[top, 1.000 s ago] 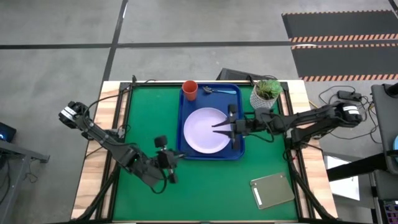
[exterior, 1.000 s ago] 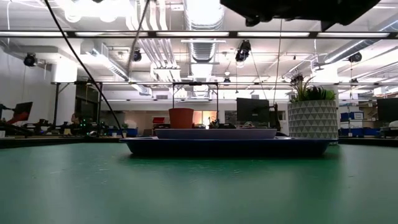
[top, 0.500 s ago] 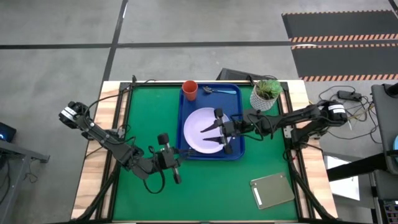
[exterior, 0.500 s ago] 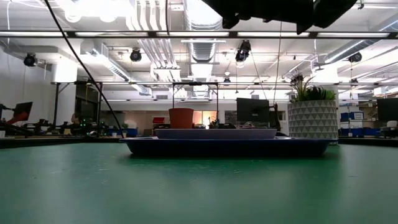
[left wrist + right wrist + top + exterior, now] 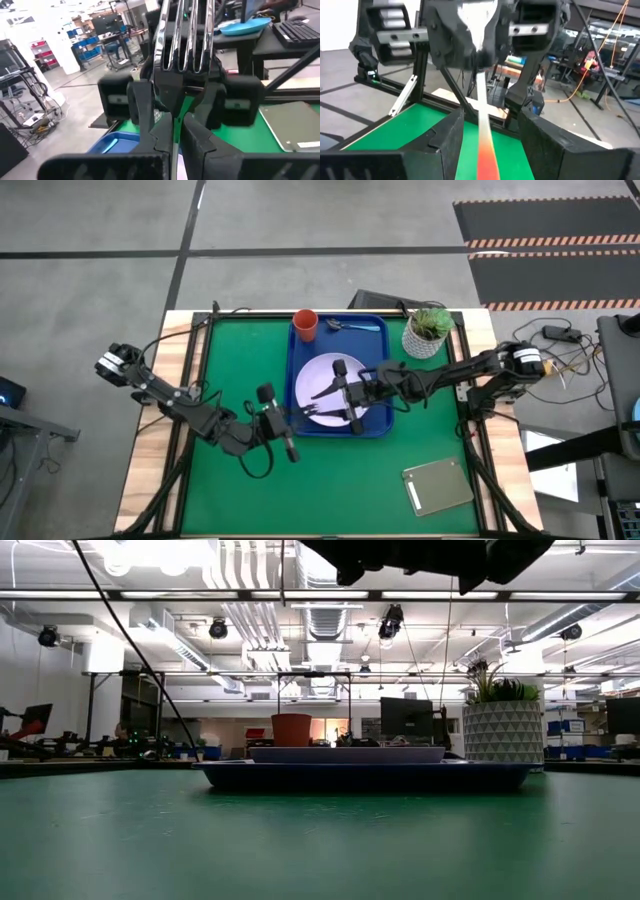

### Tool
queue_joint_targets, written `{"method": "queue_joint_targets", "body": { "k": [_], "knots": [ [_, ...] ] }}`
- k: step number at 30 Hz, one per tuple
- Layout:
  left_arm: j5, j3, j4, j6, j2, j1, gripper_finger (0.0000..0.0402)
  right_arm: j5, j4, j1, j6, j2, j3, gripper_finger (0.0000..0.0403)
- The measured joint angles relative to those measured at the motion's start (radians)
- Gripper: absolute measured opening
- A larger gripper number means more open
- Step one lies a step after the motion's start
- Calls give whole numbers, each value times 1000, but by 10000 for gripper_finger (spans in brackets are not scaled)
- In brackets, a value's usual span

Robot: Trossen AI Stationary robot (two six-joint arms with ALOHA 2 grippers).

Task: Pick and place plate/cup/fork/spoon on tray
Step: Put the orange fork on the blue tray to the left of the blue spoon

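Observation:
My left gripper (image 5: 293, 423) hovers at the tray's near left corner, shut on the fork, whose silver tines (image 5: 182, 35) stick out past its fingers. My right gripper (image 5: 310, 403) faces it over the plate (image 5: 318, 375), open. In the right wrist view the fork is a blurred pale-and-orange strip (image 5: 482, 120) running into the gap between the right fingers without touching them. The plate lies in the blue tray (image 5: 385, 425). The orange cup (image 5: 305, 325) and the spoon (image 5: 355, 327) rest on the tray's far part. My left gripper pinches the fork between its two fingers just below the tines (image 5: 173, 117); the fingers hide the exact spot. The fingers come about level from the table's left and lie along the fork. The fork is lifted clear of the table and points toward the right gripper.
A white patterned pot with a green plant (image 5: 428, 330) stands just right of the tray's far corner. A grey square slab (image 5: 438, 485) lies at the near right. Green mat stretches left of the tray and along the near edge.
My right gripper has moved toward the table's left, across the plate toward the left gripper, and its fingers have opened wider. My left gripper has carried the fork a little toward the table's right, up to the tray's near left corner.

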Motion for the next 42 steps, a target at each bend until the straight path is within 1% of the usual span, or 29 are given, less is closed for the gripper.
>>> {"method": "queue_joint_targets", "body": {
  "k": [4, 9, 13, 21, 28, 42],
  "knots": [
    [51, 0, 48, -1, 9, 22, 2, 5, 0, 2, 4, 23, 21, 176],
    [58, 0, 58, -1, 37, 40, 2, 5, -2, 15, 3, 30, 28, 171],
    [57, 0, 58, -1, 47, 51, 2, 5, 0, 25, 0, 28, 28, 154],
    [57, 0, 59, -2, 45, 51, 2, 8, -9, 25, -23, 28, 28, 96],
    [62, 0, 58, -4, 45, 49, 9, 11, -41, 24, -44, 26, 28, 18],
    [61, 0, 49, -30, 45, 48, 17, 9, -55, 24, -42, 20, 27, 13]
  ]
}}
